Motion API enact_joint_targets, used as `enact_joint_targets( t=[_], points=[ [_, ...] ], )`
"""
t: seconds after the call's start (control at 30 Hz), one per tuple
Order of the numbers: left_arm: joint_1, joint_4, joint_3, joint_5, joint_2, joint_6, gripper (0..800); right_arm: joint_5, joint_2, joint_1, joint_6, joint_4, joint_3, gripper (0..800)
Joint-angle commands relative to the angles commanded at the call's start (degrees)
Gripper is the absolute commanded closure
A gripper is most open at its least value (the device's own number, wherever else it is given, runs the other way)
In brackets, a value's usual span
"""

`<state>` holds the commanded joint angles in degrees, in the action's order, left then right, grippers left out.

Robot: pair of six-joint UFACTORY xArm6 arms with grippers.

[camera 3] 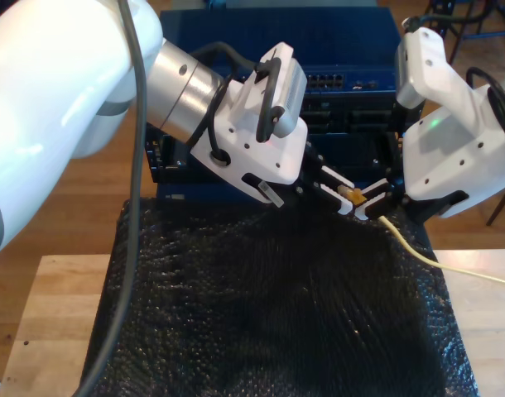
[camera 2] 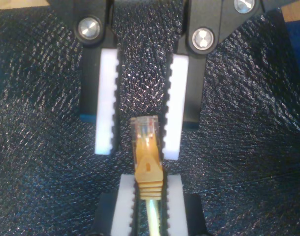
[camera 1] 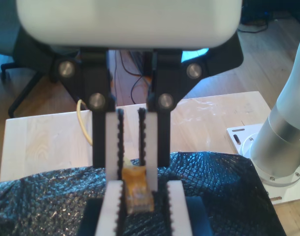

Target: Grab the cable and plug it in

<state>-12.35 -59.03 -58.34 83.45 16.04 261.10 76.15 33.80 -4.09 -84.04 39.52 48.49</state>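
Trailing in from the surface's edge on the exterior view's right, the cable [camera 3: 451,269] runs over the black mat [camera 3: 261,322] and rises to my first pincer [camera 1: 132,164], which is clamped on the orange boot [camera 2: 149,173] above the mat's far edge. Just beyond it, the clear plug [camera 2: 146,129] sticks out between the pads of my second pincer [camera 2: 137,147], whose jaws stand apart on either side of the tip; I cannot tell whether one pad touches it. The handover looks like the risky part. If that pincer closes off-centre, it could shove the plug sideways, twist it in the first grip, or squeeze the latch tab. If the boot is let go too soon, the plug would likely drop onto the mat, helped by the cable's pull. Further back, the ports on the blue switch [camera 3: 343,83] look small, so a tilted plug would probably jam at the rim.
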Motion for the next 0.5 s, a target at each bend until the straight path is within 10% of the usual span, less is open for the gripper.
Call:
enact_joint_targets(
  t=[0.5],
  points=[
    [0.00, -0.09, 0.26, -0.09, 0.00, -0.18, 769, 0.09, 0.00, 0.00, -0.09, -0.09, 0.00, 779]
  ],
)
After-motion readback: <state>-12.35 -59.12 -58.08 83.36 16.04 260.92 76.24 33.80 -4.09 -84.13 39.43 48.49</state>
